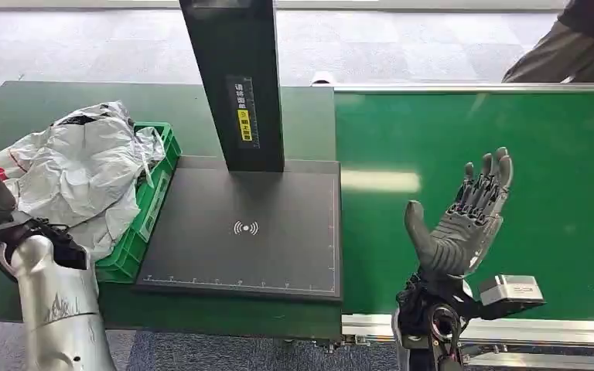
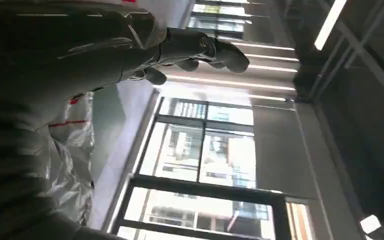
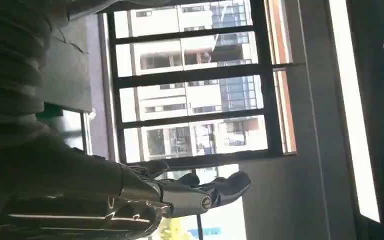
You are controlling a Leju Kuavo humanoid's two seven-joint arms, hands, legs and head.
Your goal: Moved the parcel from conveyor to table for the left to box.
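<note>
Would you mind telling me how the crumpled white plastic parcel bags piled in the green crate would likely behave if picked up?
The white parcel bags look thin and heavily creased, so they would probably flop and sag rather than hold shape. Their glossy film suggests they may be slippery. They spill over the green crate rim, so tugging one might drag the others along.

Parcel-sorting test station inside an office-type building. Evidence: wide green conveyor belt [image 1: 479, 154] beside a dark green counter [image 1: 46, 108] carrying a flat black scanning pad [image 1: 247, 232] with upright black post [image 1: 236, 77]. Grey carpet tiles [image 1: 85, 39] cover the floor; tall glazed windows [image 3: 195, 90] face neighbouring blocks.
</note>
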